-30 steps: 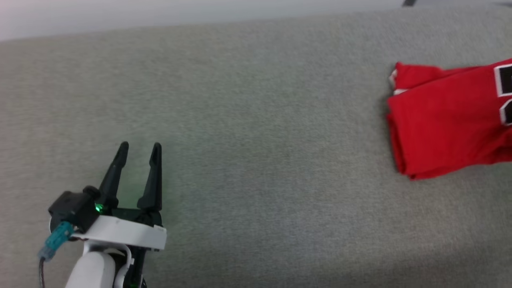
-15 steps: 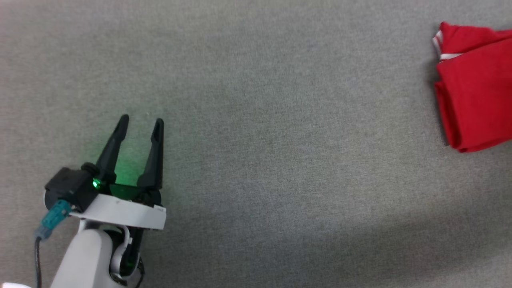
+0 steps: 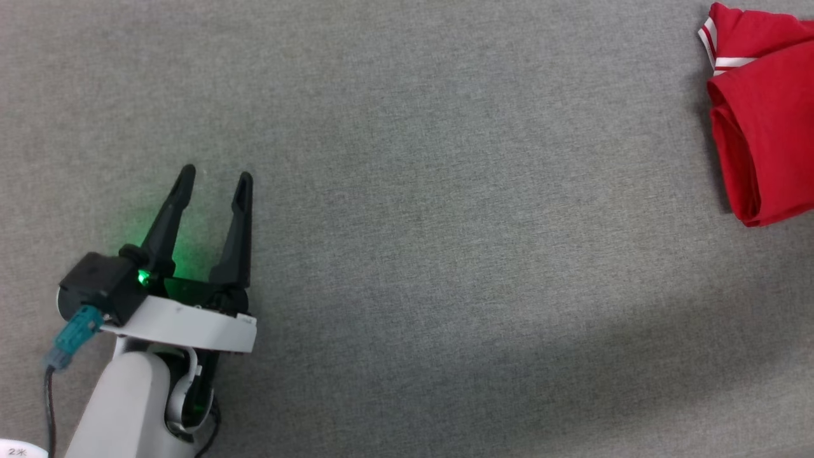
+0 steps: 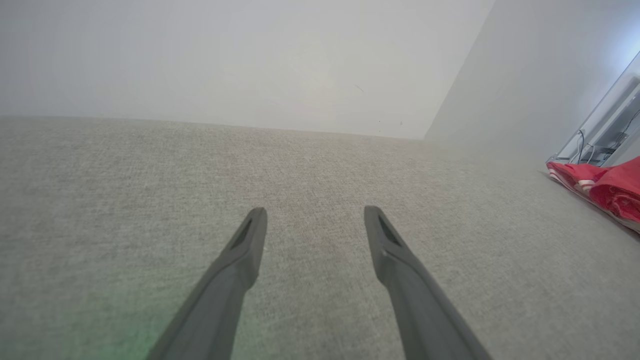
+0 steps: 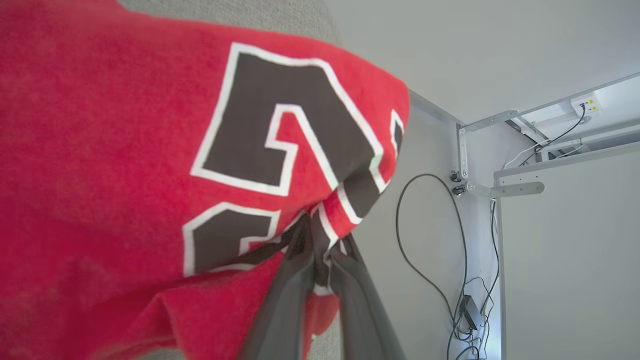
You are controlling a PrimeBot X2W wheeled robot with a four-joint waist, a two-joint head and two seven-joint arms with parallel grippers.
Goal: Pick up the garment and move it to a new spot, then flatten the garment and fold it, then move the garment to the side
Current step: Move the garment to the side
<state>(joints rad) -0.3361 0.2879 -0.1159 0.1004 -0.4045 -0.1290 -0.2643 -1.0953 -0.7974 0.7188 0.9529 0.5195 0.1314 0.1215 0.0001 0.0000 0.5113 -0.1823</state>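
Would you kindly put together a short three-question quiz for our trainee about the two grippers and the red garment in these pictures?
1. True or false: the left gripper is open, with nothing between its fingers.
2. Pick one: the right gripper is shut on A) nothing at all, B) the garment, C) the left gripper.
3. Fill in the blank: in the head view, the garment shows at the upper ____ edge, on the grey surface.

Key: 1 true; 2 B; 3 right.
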